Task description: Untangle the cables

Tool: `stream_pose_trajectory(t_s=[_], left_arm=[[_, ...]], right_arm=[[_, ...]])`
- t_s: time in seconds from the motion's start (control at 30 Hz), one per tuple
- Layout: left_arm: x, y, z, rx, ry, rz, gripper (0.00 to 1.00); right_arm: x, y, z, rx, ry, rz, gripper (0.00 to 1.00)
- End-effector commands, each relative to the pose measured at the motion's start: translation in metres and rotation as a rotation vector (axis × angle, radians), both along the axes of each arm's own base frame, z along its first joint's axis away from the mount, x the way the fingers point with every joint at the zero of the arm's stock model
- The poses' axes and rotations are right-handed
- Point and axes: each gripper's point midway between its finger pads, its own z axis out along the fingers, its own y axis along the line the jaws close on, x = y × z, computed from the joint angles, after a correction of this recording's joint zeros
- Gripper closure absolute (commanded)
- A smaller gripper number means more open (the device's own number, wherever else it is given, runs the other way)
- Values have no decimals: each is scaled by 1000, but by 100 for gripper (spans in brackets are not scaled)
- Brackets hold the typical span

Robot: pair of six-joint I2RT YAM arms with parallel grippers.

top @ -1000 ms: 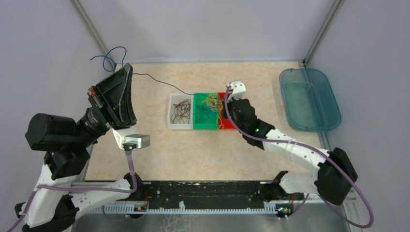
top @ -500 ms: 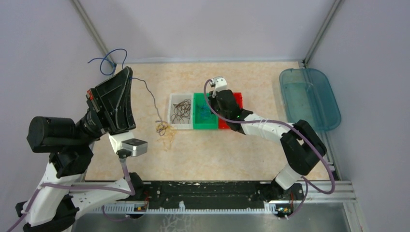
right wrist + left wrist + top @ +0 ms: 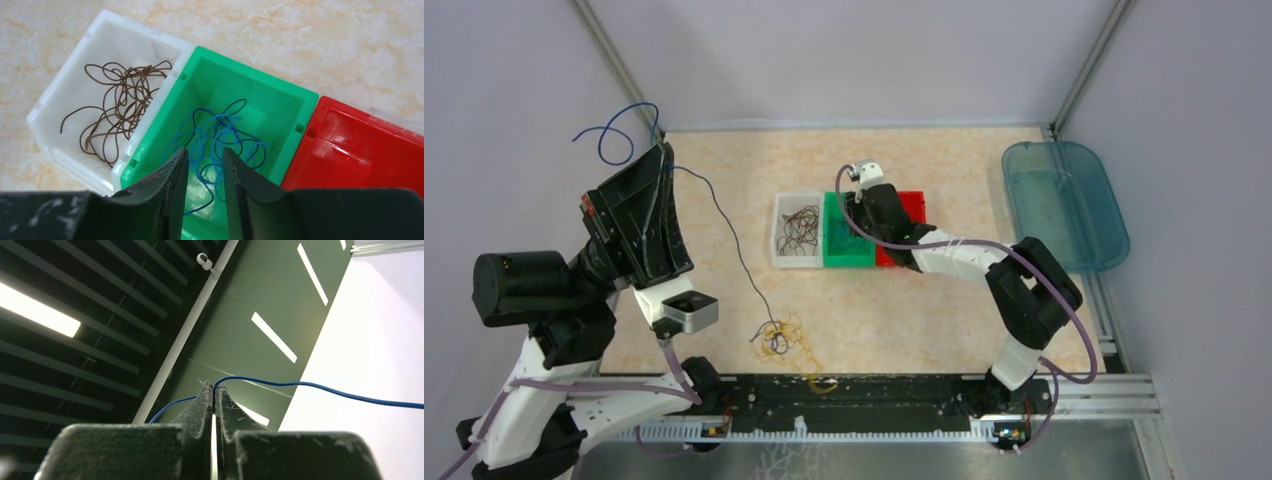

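Fingers (image 3: 202,402) on the left gripper (image 3: 214,392) pinch the blue cable (image 3: 320,388), the right gripper (image 3: 204,157) hangs parted and empty over the green bin (image 3: 280,107); I'd lift gently so the yellow-orange tangle (image 3: 779,338) on the table slips off.

Glossy plastic green bin (image 3: 282,125), smooth blue wire (image 3: 300,385), matt stone-patterned table (image 3: 924,310).

My left gripper (image 3: 214,388) is black, its wire (image 3: 310,386) blue. The white bin (image 3: 135,45) holds dark brown wires (image 3: 122,95), the green bin (image 3: 280,107) blue wires (image 3: 215,135); the third bin (image 3: 360,155) is red. The tabletop (image 3: 904,310) is cream marbled peach, its tangle (image 3: 782,338) yellow-orange.
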Motion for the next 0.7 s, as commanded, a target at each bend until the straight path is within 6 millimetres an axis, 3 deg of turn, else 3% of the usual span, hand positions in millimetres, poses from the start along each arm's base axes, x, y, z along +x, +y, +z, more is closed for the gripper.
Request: stream_pose_trajectory(t_s=[0.0, 0.07, 0.1, 0.23, 0.37, 0.47, 0.57, 0.67], left_arm=[[-14, 2, -5, 25, -12, -53, 100], [-14, -2, -9, 40, 0, -71, 100], [-14, -3, -11, 43, 7, -78, 100], [-9, -10, -19, 70, 55, -109, 100], [-4, -21, -34, 101, 97, -142, 100], [0, -31, -47, 131, 125, -170, 100], [2, -38, -55, 150, 145, -191, 100], [5, -43, -59, 161, 156, -199, 100]], right_arm=[[13, 14, 45, 74, -83, 31, 59], [14, 14, 54, 72, -92, 35, 50], [13, 12, 70, 84, -112, 36, 47], [1, 5, 108, 127, -165, 62, 41], [-34, -3, 157, 247, -247, 146, 35], [-68, -8, 182, 373, -268, 221, 21], [-107, -8, 188, 440, -289, 338, 12], [-145, 2, 176, 450, -265, 476, 10]])
